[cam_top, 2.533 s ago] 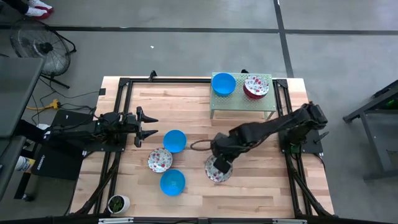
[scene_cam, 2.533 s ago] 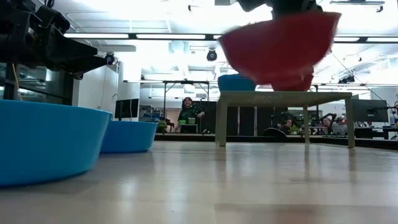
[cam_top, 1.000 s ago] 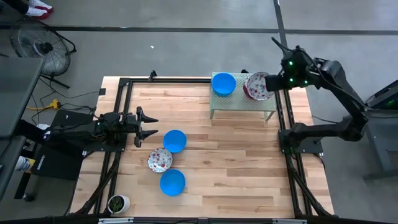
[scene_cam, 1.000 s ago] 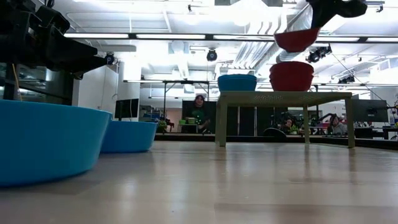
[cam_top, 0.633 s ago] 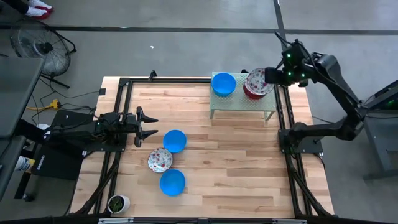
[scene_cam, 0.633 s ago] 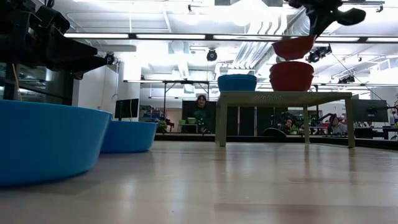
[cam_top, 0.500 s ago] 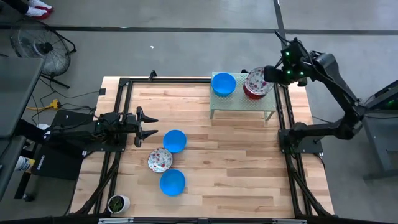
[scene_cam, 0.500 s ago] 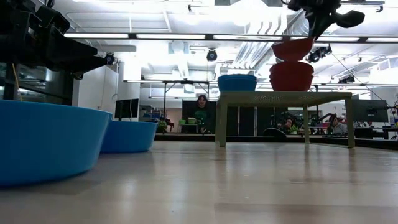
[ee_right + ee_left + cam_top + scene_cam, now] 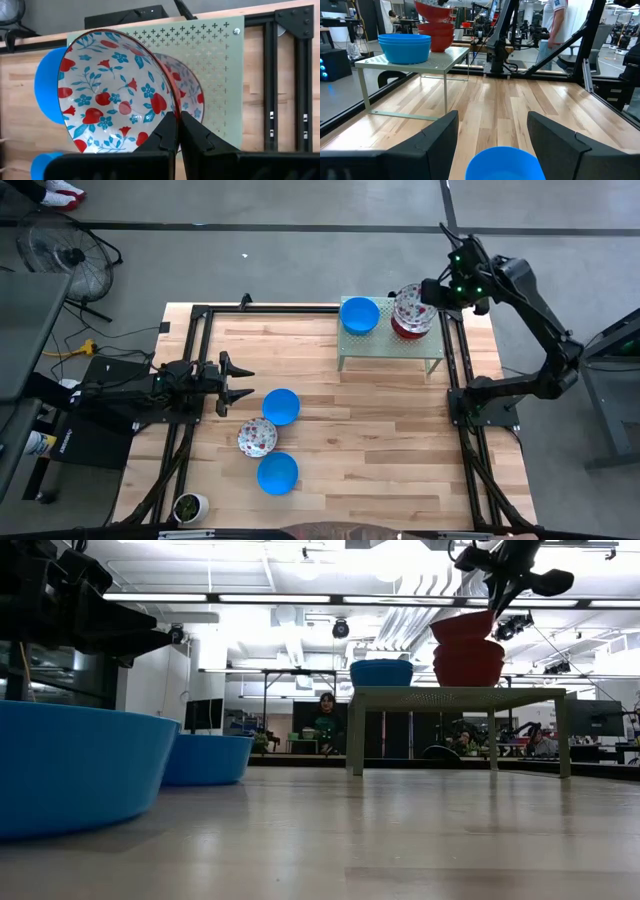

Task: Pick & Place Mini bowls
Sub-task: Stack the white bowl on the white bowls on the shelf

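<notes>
While right gripper point(image 9: 176, 131) pinches one floral bowl point(image 9: 114, 92), three bowls point(image 9: 272, 439) on table

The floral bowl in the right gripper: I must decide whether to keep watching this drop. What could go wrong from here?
1. The floral bowl hangs tilted, pinched by its rim in the right gripper, above the floral stack. If released at that tilt, it may land askew or slide off.
2. The stack sits near the edge of the small green stand, so a nudge could push bowls off it.

The left gripper waits open near the blue bowl.
</notes>
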Available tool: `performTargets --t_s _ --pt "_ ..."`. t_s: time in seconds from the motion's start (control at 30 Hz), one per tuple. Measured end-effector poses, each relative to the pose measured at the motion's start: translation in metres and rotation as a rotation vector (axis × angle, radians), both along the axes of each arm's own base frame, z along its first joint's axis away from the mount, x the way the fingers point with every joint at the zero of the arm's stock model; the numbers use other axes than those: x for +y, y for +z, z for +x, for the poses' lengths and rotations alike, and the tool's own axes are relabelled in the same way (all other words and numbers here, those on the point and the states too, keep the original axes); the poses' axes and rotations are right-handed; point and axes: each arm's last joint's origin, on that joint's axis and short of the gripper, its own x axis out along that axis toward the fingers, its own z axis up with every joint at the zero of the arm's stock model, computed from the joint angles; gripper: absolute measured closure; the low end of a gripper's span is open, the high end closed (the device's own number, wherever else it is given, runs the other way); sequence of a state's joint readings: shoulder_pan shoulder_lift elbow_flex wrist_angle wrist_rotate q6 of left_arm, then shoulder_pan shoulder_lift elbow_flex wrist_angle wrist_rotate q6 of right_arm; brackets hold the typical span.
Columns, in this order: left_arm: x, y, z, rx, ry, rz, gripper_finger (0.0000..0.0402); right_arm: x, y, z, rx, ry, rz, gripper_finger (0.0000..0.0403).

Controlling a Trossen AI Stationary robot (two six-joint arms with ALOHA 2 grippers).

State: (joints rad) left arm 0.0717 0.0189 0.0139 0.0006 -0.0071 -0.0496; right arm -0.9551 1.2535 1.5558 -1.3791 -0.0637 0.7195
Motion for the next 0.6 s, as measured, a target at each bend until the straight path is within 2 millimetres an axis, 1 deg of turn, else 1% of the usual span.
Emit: performTargets --t_s 0.3,0.4,0.47,0.6 --pt "0.0 0.0 0.0 0.0 0.001 0.0 0.0169 -0.002 -0.003 0.0 -0.006 -0.005 0.013 0.0403" --pt "0.0 0.0 0.0 0.0 0.0 0.0 0.0169 -0.004 -0.018 0.001 -0.022 0.001 0.039 0.0403" --pt "0.0 0.0 0.0 0.0 0.0 0.0 0.0169 -0.006 -0.027 0.002 -0.042 -0.006 0.026 0.0403" --pt "0.0 0.0 0.0 0.0 0.0 0.0 0.0169 -0.003 -0.041 0.002 -0.087 -0.006 0.034 0.0403"
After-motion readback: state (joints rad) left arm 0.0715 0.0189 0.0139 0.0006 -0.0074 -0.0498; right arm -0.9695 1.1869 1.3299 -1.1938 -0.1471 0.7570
